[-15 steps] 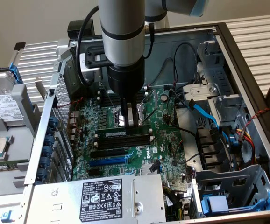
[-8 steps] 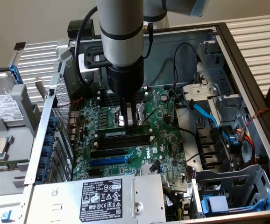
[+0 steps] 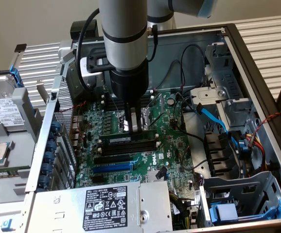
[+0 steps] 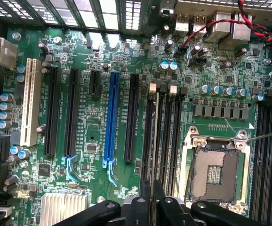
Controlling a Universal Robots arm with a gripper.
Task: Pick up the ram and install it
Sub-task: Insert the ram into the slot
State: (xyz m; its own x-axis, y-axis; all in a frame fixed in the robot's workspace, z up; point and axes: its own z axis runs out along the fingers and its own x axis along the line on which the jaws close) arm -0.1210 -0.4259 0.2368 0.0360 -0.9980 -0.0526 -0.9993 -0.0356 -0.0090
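Note:
The ram [image 3: 130,139] stands on edge along the black memory slots [image 3: 131,145] in the middle of the motherboard. My gripper [image 3: 134,130] reaches straight down from the arm and is shut on the stick's top edge. In the wrist view the ram [image 4: 153,141] shows edge-on as a thin line over the second memory slot [image 4: 148,136] from the left, running back between my fingertips [image 4: 143,205]. I cannot tell whether it sits fully in the slot. White end clips [image 4: 153,87] mark the slots' far ends.
A blue expansion slot [image 4: 111,117] and black slots lie beside the memory slots, with the open CPU socket [image 4: 216,169] on the other side. A power supply [image 3: 104,204], a drive cage [image 3: 242,194] and a blue cable [image 3: 213,119] crowd the case. A hard drive [image 3: 4,111] lies outside it.

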